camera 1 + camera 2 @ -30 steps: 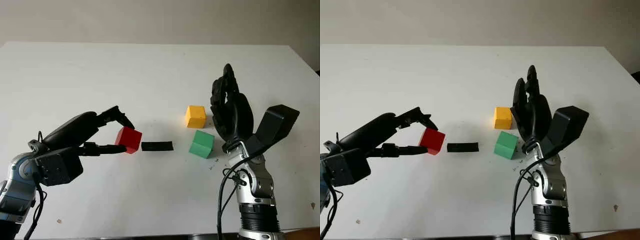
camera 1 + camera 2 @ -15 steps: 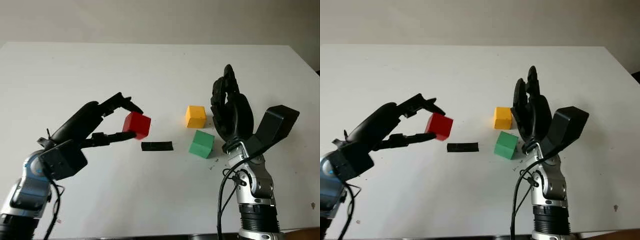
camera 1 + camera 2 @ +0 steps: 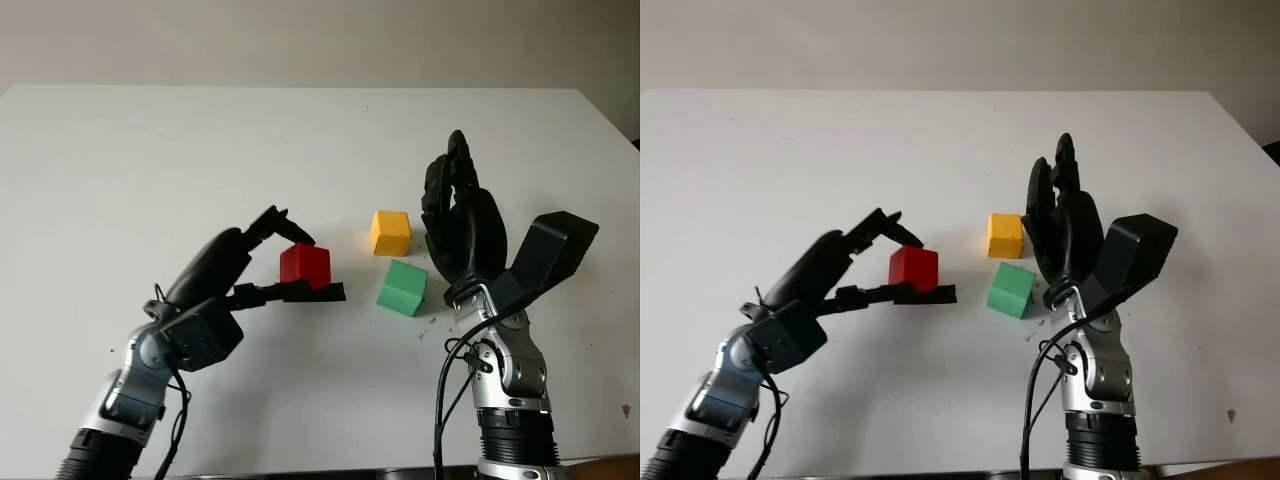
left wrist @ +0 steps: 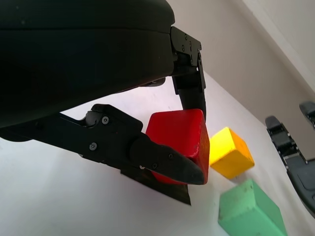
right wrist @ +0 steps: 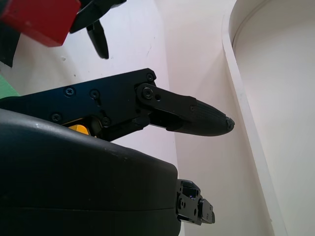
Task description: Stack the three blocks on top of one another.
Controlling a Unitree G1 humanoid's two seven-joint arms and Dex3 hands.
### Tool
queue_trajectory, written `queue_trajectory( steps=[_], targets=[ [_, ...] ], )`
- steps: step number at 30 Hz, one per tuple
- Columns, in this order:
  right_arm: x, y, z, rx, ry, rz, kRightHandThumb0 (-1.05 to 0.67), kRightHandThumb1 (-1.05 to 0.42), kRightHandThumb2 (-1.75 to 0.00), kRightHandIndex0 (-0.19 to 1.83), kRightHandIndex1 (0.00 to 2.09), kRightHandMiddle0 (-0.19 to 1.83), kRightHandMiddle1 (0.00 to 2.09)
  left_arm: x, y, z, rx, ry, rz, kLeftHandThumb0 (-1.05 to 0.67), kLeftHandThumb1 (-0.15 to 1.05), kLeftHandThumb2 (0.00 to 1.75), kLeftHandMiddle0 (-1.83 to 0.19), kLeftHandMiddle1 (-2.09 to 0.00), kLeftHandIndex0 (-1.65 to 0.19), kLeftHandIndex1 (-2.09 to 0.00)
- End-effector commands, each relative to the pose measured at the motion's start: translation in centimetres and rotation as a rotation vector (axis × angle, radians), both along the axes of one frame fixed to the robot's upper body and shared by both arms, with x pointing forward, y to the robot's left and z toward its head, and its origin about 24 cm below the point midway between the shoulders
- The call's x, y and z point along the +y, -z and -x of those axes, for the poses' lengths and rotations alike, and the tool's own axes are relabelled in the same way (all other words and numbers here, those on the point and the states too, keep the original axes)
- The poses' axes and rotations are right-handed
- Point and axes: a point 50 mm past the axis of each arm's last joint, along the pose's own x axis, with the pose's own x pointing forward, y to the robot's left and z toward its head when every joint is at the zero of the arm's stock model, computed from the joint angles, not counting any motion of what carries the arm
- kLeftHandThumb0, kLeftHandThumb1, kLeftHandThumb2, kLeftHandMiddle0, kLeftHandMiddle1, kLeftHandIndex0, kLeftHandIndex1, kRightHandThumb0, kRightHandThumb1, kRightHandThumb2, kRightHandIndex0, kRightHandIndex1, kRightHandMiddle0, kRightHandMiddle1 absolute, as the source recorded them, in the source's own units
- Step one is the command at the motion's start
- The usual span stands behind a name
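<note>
Three small, rigid, light-looking cubes: the left robot hand (image 3: 285, 262) is pinching the red block (image 3: 304, 266) by opposite flat faces above the counter (image 3: 150, 160), beside yellow block (image 3: 391, 232) and green block (image 3: 403, 288). The right robot hand (image 3: 461, 215) is hovering open.

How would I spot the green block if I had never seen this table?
Start at the white table and find the upright black right robot hand, open, near the right side. The green block sits on the table just to that hand's left, nearer the robot than the yellow block; the red block is held in the left robot hand.
</note>
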Motion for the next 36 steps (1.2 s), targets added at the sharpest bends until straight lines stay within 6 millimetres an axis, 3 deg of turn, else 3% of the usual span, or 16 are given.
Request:
queue_trajectory(
  steps=[1, 24, 27, 33, 36],
  targets=[
    [-0.13, -0.33, 0.1, -0.021, 0.004, -0.011, -0.58, -1.05, -0.63, -0.19, 0.0, -0.19, 0.0, -0.74, -0.53, -0.24, -0.013, 0.029, 0.009, -0.49, 1.05, 0.07, -0.17, -0.05, -0.23, -1.52],
    [-0.12, -0.22, 0.14, -0.019, 0.008, -0.014, -0.58, -1.05, -0.63, -0.19, 0.0, -0.19, 0.0, -0.99, 0.06, -0.43, 0.004, 0.013, -0.028, -0.45, 1.03, 0.05, -0.18, -0.05, -0.23, -1.49],
    [-0.13, -0.24, 0.16, -0.019, 0.004, -0.011, -0.59, -1.05, -0.62, -0.19, 0.0, -0.19, 0.0, -0.93, 0.07, -0.49, -0.001, -0.011, -0.072, -0.44, 1.04, 0.05, -0.16, -0.05, -0.21, -1.38],
    [-0.13, -0.26, 0.19, -0.022, 0.001, -0.007, -0.58, -1.05, -0.64, -0.19, 0.0, -0.19, 0.0, -0.92, -0.06, -0.5, -0.017, -0.026, -0.149, -0.52, 1.05, 0.06, -0.01, -0.05, -0.09, -0.67],
    [-0.11, -0.27, 0.2, -0.019, 0.004, -0.007, -0.59, -1.05, -0.63, -0.19, 0.0, -0.19, 0.0, -0.88, -0.11, -0.52, -0.022, -0.031, -0.158, -0.53, 1.05, 0.06, 0.03, -0.04, -0.06, -0.52]
  ],
)
